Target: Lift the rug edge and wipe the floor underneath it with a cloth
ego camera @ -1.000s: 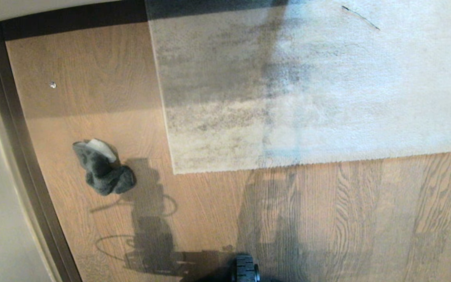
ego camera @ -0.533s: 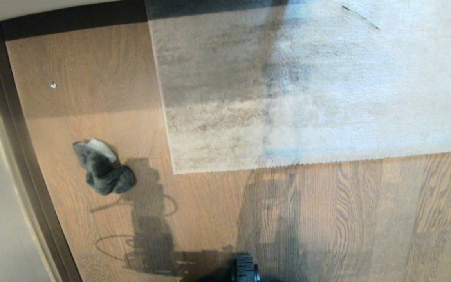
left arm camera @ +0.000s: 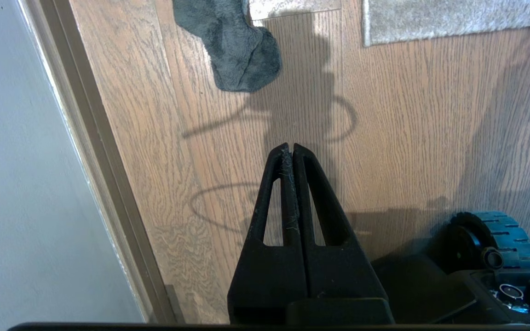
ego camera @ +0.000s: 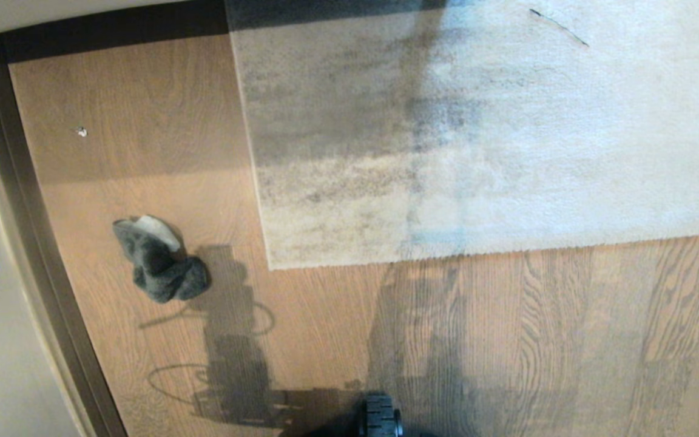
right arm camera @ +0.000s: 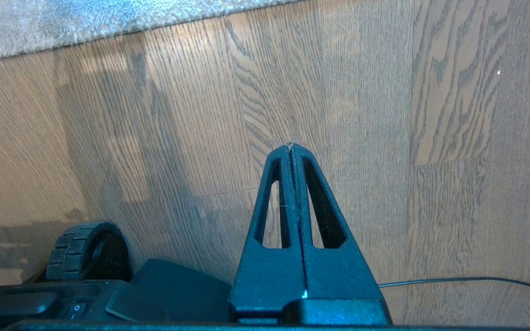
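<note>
My left jaws point(left arm camera: 289, 148) are pressed fully together with nothing between them, hanging above the floor point(ego camera: 325, 340) in the lower middle of the left wrist view. My right jaws point(right arm camera: 291, 146) are likewise clamped tight and empty, over bare planks in the middle of the right wrist view. Neither arm shows in the head view.

The cloth point(ego camera: 160, 260) lies crumpled on the floor at the left of the head view, a lighter patch showing at its upper end. It sits apart from the rug, between the dark skirting strip point(ego camera: 28, 230) and the rug's corner. In the left wrist view the cloth point(left arm camera: 235, 46) is at the top, well ahead of my left jaws.

The rug edge point(ego camera: 495, 247) runs flat across the middle right of the head view, its square corner at centre left, lying down on the floor. A wheel point(ego camera: 380, 416) of my base shows at the bottom centre.
</note>
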{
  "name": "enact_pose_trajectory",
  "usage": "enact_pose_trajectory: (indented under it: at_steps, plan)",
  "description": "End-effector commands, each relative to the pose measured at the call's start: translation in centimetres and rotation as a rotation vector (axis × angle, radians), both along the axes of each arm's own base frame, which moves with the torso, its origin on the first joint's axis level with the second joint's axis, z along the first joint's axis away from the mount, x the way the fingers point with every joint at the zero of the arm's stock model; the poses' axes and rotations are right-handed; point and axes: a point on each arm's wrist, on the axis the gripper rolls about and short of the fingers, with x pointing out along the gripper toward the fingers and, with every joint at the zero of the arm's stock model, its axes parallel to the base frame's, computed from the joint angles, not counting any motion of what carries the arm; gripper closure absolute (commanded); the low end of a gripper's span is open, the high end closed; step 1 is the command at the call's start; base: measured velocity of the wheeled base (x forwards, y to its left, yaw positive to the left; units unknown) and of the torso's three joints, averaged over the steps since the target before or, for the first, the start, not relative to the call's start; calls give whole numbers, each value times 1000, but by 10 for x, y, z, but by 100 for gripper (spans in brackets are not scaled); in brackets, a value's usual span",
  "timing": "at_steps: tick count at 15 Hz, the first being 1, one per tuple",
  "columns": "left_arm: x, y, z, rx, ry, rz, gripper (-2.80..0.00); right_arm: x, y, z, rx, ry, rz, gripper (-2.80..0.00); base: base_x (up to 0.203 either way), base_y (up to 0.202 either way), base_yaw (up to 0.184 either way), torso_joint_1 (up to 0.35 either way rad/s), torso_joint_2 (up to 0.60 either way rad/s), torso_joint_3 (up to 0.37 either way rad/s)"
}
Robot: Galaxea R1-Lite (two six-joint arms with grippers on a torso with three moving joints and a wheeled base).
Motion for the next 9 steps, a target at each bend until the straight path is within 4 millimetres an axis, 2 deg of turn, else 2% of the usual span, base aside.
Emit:
enact_pose_trajectory:
  at_steps: [1, 9]
  plan:
    - [0, 0, 0, -1, -1, 0, 0, 0, 0, 0, 0, 1, 0, 0, 0, 0, 0, 0, 0, 0]
    - [0, 0, 0, -2, -1, 0, 0, 0, 0, 0, 0, 1, -1, 0, 0, 0, 0, 0, 0, 12]
